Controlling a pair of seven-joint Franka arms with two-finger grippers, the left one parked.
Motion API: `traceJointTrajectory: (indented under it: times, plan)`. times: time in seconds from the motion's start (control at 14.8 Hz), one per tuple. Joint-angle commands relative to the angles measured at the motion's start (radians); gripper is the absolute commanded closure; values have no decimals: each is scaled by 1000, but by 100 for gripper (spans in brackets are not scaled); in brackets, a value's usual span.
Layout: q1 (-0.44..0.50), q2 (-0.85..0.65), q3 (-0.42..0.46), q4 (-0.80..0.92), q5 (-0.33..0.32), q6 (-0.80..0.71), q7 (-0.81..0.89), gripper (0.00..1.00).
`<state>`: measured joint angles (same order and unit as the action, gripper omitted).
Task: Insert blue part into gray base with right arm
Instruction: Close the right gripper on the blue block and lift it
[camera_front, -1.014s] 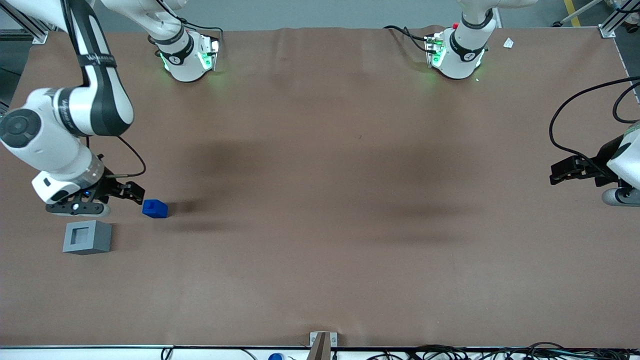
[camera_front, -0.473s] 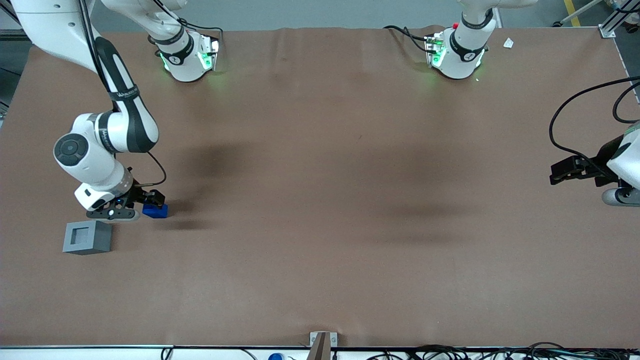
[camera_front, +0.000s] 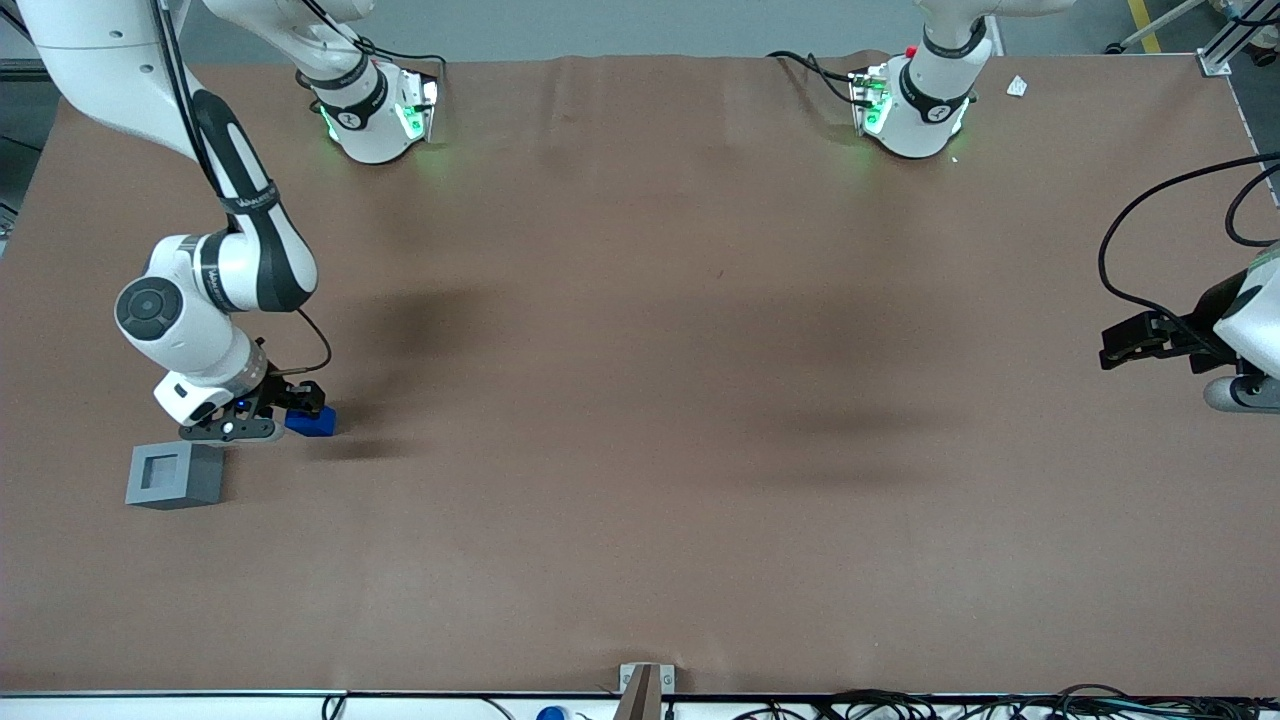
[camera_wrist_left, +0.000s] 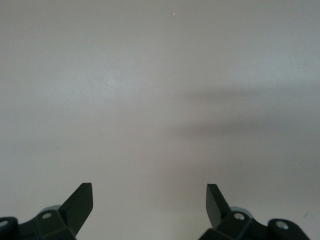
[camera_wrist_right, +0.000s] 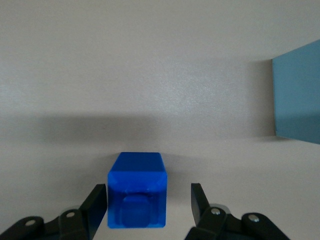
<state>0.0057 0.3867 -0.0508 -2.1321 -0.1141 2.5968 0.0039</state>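
Pincer (camera_wrist_right: 148, 200) straddles blue part (camera_wrist_right: 136, 190), fingers spread, its underside hidden.

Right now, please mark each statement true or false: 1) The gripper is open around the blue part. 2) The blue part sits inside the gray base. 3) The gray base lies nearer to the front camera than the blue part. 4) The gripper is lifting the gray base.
1) True: the gripper is open, one finger on each side of the blue part.
2) False: it rests on the table, apart from the gray base.
3) True.
4) False: the base stands untouched on the table.
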Motion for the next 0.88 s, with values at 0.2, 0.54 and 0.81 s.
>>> traceJointTrajectory:
  times: [0.2, 0.54, 0.81]
  plan:
    - [-19, 27, 11, -6, -13, 25, 5, 58]
    - [-19, -17, 15, 11, -12, -13, 21, 92]
    - [-53, -124, 17, 85, -10, -215, 27, 94]
